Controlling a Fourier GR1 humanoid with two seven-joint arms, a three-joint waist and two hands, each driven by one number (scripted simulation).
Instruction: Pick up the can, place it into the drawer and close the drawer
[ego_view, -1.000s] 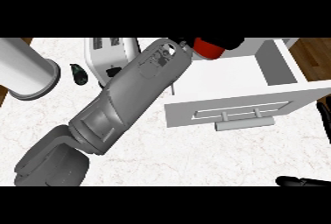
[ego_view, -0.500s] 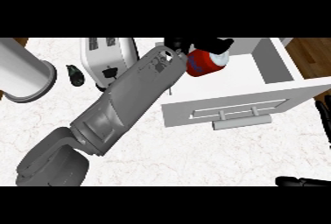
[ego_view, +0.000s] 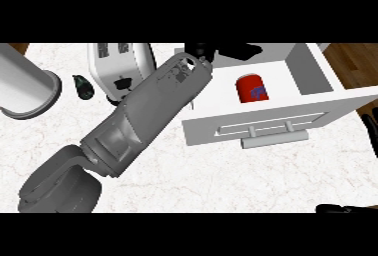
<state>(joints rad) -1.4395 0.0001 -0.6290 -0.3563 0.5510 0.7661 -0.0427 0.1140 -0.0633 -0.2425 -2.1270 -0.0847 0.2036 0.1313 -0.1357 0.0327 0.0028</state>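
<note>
Head view: can (ego_view: 252, 88) on its side inside drawer (ego_view: 310, 65).

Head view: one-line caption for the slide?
Red can lies inside the open white drawer; left hand hovers above the drawer's far end, toaster to its left on the marble counter.

Glossy red can (ego_view: 252, 88) (probably metal) in matt white drawer (ego_view: 273, 122).

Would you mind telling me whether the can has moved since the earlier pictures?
Yes. The can has gone from the left hand down into the open drawer, deeper inside its walls.
</note>
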